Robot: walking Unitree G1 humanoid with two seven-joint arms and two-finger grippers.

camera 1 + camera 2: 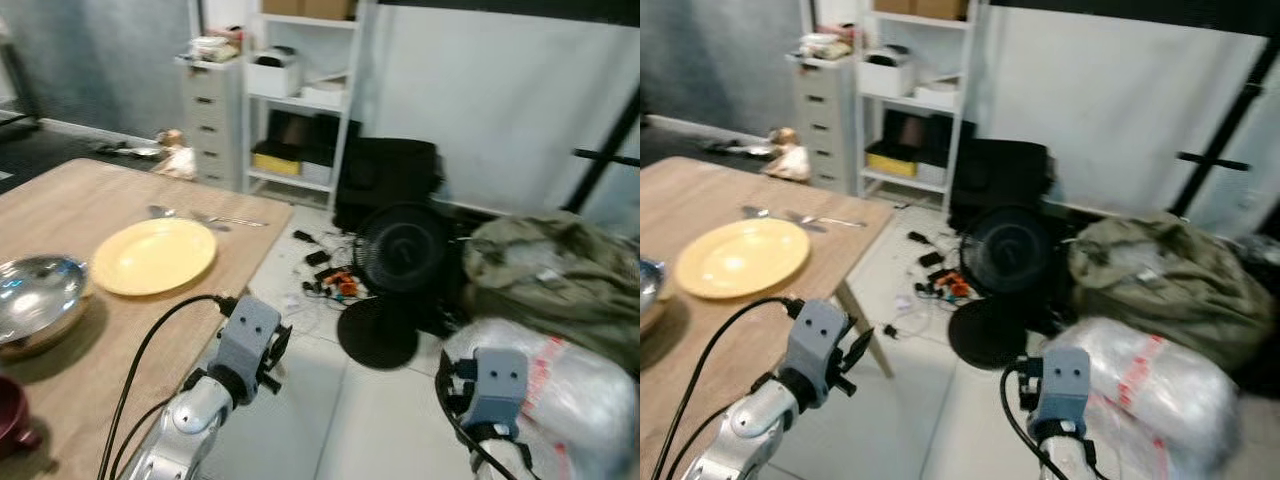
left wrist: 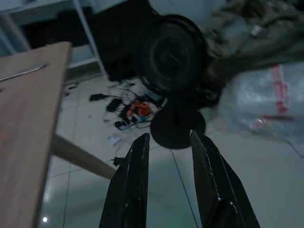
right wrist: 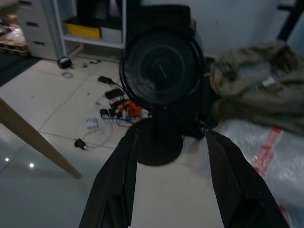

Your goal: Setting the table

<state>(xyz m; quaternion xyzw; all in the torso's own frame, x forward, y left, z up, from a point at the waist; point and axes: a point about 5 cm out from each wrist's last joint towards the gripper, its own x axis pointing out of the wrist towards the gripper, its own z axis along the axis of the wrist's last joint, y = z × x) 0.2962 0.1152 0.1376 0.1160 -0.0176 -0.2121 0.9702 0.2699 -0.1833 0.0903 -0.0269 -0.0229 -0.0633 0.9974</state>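
On the wooden table (image 1: 70,205) at my left lies an empty yellow plate (image 1: 153,255). Beyond it rest a fork and spoon (image 1: 205,217). A shiny metal bowl (image 1: 35,290) stands nearer me, and a maroon cup (image 1: 12,412) is at the table's near edge. My left gripper (image 2: 169,135) hovers off the table's right side, over the floor, open with nothing between its fingers. Further right, my right gripper (image 3: 172,133) also hangs above the floor tiles, open and empty, pointing toward the fan.
A black floor fan (image 1: 400,250) stands ahead on the tiles, with tangled cables and plugs (image 1: 325,275) beside it. An olive bag (image 1: 550,270) and a plastic-wrapped bundle (image 1: 565,385) lie at the right. White shelves (image 1: 300,90) and a grey drawer unit (image 1: 210,110) line the back wall.
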